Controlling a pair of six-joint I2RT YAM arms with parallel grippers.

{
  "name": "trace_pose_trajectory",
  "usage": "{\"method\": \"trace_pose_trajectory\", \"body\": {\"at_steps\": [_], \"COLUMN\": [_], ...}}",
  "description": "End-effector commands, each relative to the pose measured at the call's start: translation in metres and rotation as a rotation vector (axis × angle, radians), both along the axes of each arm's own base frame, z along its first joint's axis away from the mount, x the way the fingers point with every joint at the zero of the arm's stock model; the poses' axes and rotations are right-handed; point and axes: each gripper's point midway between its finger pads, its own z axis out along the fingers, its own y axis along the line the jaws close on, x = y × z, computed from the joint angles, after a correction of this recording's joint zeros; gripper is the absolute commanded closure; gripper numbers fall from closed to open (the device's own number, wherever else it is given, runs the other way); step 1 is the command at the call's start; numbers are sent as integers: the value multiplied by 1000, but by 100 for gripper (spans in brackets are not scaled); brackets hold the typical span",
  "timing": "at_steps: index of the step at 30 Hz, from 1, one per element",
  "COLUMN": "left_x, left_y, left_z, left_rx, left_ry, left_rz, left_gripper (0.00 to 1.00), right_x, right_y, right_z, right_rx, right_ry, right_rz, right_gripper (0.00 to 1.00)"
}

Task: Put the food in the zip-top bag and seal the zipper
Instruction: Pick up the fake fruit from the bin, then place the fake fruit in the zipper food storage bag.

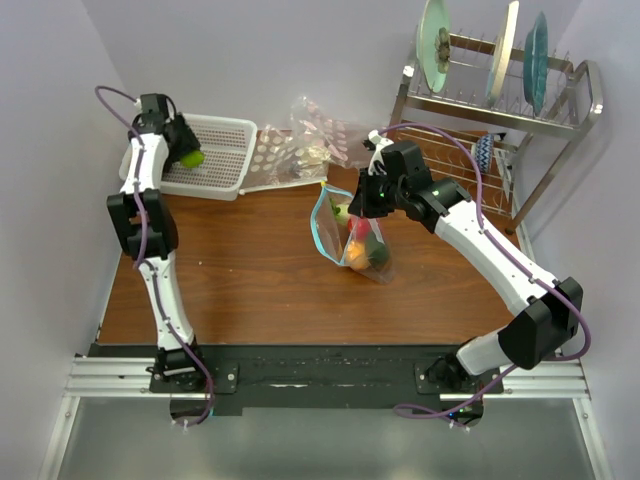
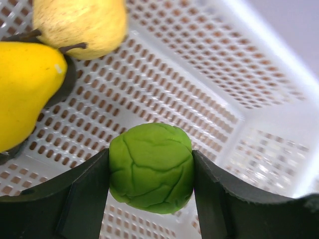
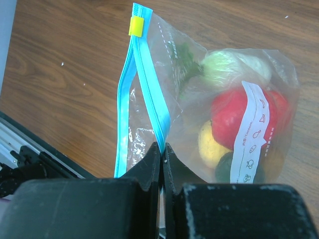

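At ten o'clock, left gripper (image 2: 151,164) is clamping a green cabbage (image 2: 149,177); right gripper (image 3: 163,149) is pinching the zipper (image 3: 149,89), holding the bag (image 3: 279,74) open.

2 pears (image 2: 25,94), 1 cabbage (image 2: 151,169) (1 bskt (image 2: 239,64))

The white strip (image 3: 253,130) on the zip-top bag (image 3: 172,55) carries tiny reddish print and pictograms, none legible.

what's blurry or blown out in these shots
Left wrist: green sprout sharp, white basket far wall blown out near white. Right wrist: zipper crisp, right gripper close to the lens soft, faint glare on the zip-top bag. Top external: even light, soft shadows.
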Motion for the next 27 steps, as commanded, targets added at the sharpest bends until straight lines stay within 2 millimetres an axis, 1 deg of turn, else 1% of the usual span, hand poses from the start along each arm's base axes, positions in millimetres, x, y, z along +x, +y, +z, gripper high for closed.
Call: {"method": "trace_pose_trajectory", "body": {"at_steps": [1,2,3,5,6,8,9,10,11,12,13,14,15,16,17,18,19,20,21,22,23,24,25,26,27], "left_x": [-4,-6,-10,-16,-23,-29,-41,-46,-49,-63,-69,-73,-87,-94,-102,-114,-122,-130,-147,-156,-166,-182,-188,-200,-211], "left_y": [-27,-31,-39,-49,-59,-72,-87,-94,-105,-118,-126,-141,-151,-161,-178,-187,-196,-207,-224,-232,-247,-254,-259,-273,-277], "left_z": [92,98,109,122,135,150,157,163,171,177,180,186,189,192,184,198,201,193,208,211,201,215,219,207,215], "left_rx": [-92,-105,-132,-162,-195,-235,-285,-303,-317,-356,-370,-376,-392,-395,-411,-404,-411,-432,-440,-450,-478,-482,-486,-513,-512], "left_ry": [-182,-188,-206,-226,-244,-286,-297,-311,-341,-346,-356,-378,-379,-387,-373,-404,-412,-408,-444,-456,-450,-490,-519,-489,-514], "left_rz": [-110,-124,-156,-192,-230,-284,-329,-350,-381,-412,-431,-467,-484,-504,-529,-547,-562,-570,-614,-628,-638,-660,-670,-685,-689], "left_gripper": [44,44,44,44,45,46,46,46,46,46,46,46,46,46,46,46,46,46,46,46,46,47,47,48,48], "right_x": [5,5,5,5,5,5,6,5,5,6,6,6,6,6,6,7,6,5,5,4,4,3,3,2,2], "right_y": [0,1,1,1,1,3,3,4,5,5,6,6,7,8,8,8,9,10,10,10,11,12,12,12,12], "right_z": [27,25,26,25,24,25,25,28,27,29,31,31,31,34,33,34,32,31,32,30,30,30,32,32,34], "right_rx": [31,29,30,30,29,34,32,38,41,45,49,50,51,54,55,56,55,56,61,61,64,68,73,77,81], "right_ry": [-74,-69,-70,-66,-65,-62,-63,-64,-60,-62,-64,-62,-59,-63,-60,-60,-52,-49,-45,-36,-35,-32,-34,-33,-33], "right_rz": [-2,-1,-1,-1,1,6,4,6,10,10,13,14,15,17,19,17,22,25,29,27,28,30,30,32,30], "right_gripper": [100,100,100,100,100,100,100,100,100,100,100,100,100,100,100,100,100,100,100,100,100,100,100,100,100]}}
